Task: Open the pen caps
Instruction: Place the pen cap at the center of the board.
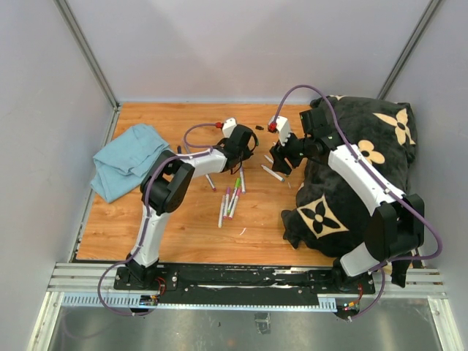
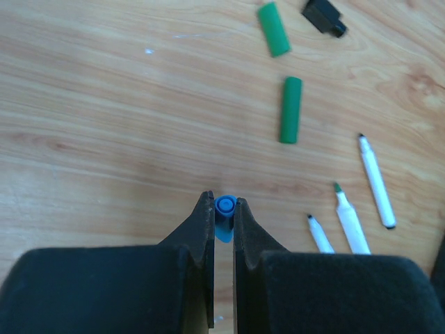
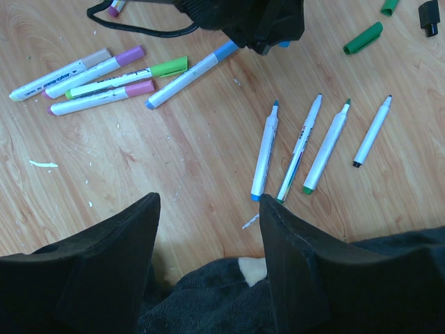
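Observation:
Low over the wooden table, my left gripper is shut on a small blue pen cap, seen end-on between its fingertips. Two loose green caps and a black cap lie beyond it. My right gripper stands open and empty over the blanket's edge. Ahead of it lie several uncapped white pens in a row. To the left are capped pens with purple, green and pink caps. A blue-ended pen lies beside my left gripper.
A black blanket with cream flower marks covers the table's right side, under my right arm. A light blue cloth lies at the left. A loose pile of pens sits mid-table. Grey walls close in the back and both sides.

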You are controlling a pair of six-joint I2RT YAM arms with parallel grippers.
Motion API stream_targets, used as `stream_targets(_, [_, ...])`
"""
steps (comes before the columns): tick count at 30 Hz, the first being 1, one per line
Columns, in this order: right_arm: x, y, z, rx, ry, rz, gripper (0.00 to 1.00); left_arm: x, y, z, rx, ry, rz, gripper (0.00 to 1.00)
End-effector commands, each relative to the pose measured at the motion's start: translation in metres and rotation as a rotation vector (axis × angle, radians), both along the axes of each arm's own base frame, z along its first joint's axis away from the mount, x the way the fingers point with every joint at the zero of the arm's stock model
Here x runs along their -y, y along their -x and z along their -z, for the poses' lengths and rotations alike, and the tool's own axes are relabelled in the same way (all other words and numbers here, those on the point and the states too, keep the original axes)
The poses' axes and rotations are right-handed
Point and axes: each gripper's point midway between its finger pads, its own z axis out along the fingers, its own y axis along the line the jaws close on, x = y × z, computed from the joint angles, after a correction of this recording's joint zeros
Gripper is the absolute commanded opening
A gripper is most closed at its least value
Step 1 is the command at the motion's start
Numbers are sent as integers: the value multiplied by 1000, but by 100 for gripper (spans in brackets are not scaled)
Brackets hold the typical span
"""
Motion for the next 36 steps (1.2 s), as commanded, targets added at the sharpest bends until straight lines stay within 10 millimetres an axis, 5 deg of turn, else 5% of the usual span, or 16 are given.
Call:
stream_targets(1, [4,0,-2,1,-11,15,60,-10,-13,3,-29,5,-61,2])
stream_targets(6, [4,0,-3,-1,-17,16,60,-9,-16,9,-44,10,-61,24])
stream_targets(13, [4,1,-4,-7,-31,15,60,-9,-16,6,-49,28,-48,35])
stream_targets(16, [2,3,-5,-13,-42,8,61,-11,-14,-11,-26,25,-28,36])
stream_targets(20, [-5,10,-8,-27,-84,-29,64,-22,-1,-62,61,28,14,40])
stream_targets(25, [-12,16,-10,-43,-127,-62,66,-43,41,-114,191,2,138,44])
stream_targets(36, [-18,21,-7,-67,-163,-86,66,-92,167,-131,510,20,420,78])
